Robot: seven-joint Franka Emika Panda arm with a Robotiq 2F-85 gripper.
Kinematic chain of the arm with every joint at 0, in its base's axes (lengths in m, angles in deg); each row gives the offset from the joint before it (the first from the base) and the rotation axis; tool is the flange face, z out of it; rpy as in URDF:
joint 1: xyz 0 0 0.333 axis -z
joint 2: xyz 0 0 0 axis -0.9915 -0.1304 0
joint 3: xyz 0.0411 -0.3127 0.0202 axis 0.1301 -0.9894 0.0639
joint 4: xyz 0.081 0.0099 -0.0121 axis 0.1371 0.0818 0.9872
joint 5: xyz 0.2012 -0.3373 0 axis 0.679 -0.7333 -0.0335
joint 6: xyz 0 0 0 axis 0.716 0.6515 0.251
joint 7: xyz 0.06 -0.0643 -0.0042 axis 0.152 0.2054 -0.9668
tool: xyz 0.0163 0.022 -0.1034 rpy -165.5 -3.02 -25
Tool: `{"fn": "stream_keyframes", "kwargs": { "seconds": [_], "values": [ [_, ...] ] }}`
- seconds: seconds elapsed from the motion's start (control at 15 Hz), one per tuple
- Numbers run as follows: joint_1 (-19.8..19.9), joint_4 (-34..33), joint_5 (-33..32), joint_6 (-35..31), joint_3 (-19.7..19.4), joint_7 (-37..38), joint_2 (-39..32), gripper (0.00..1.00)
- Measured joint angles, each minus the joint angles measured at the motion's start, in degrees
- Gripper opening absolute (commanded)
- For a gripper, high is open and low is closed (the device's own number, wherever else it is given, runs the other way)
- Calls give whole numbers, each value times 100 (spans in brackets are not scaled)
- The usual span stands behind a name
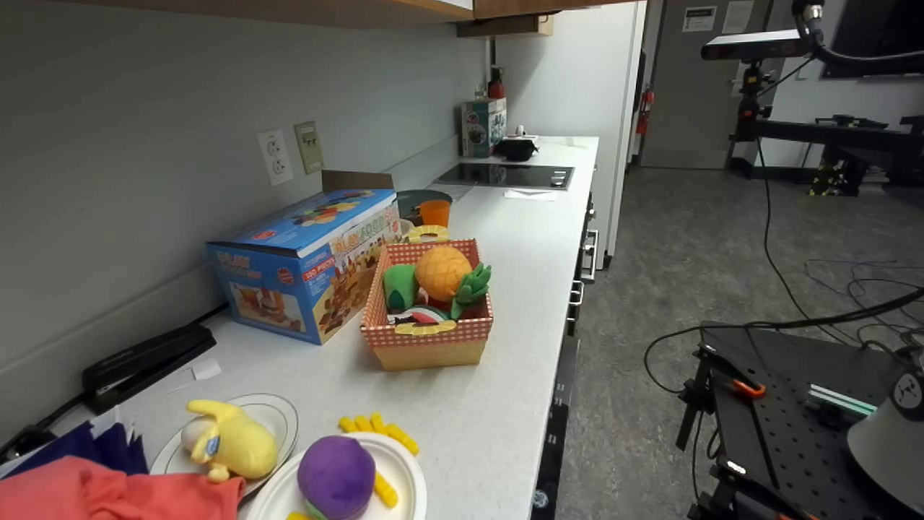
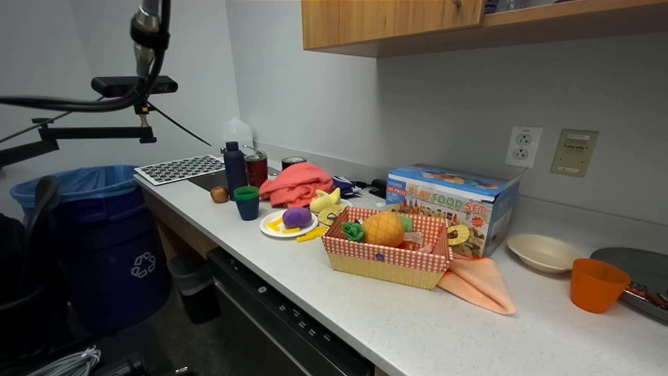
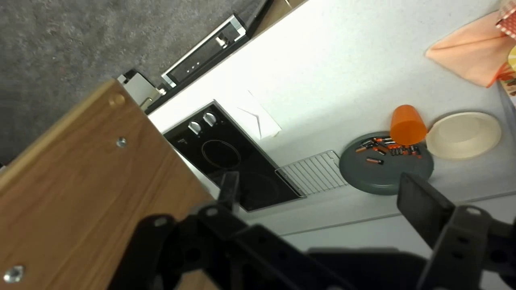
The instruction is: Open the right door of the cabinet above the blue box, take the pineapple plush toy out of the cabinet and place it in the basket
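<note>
Fingers (image 3: 423, 209): set wide apart in the wrist view, where a flat wooden panel (image 3: 88, 173) shows at left. Pineapple plush toy (image 2: 383, 230): inside the basket (image 2: 383, 268), lying on its side, confirmed in both exterior views. The basket: upright on the tabletop (image 2: 469, 337), beside the blue box (image 2: 449, 196). Cabinet (image 2: 396, 23): right-hand section open in an exterior view.

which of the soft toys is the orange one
The pineapple plush toy inside the basket, with its leafy green crown. Its orange body sets it apart from the yellow plush and purple plush, both on plates, and the green item beside it.
</note>
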Motion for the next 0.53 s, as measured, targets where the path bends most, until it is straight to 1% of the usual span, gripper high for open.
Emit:
{"fn": "stream_keyframes", "kwargs": {
  "seconds": [0.27,0.53],
  "values": [
    [124,154,-374,408,2,278,194,100],
    [273,305,-716,587,-27,321,352,100]
  ]
}}
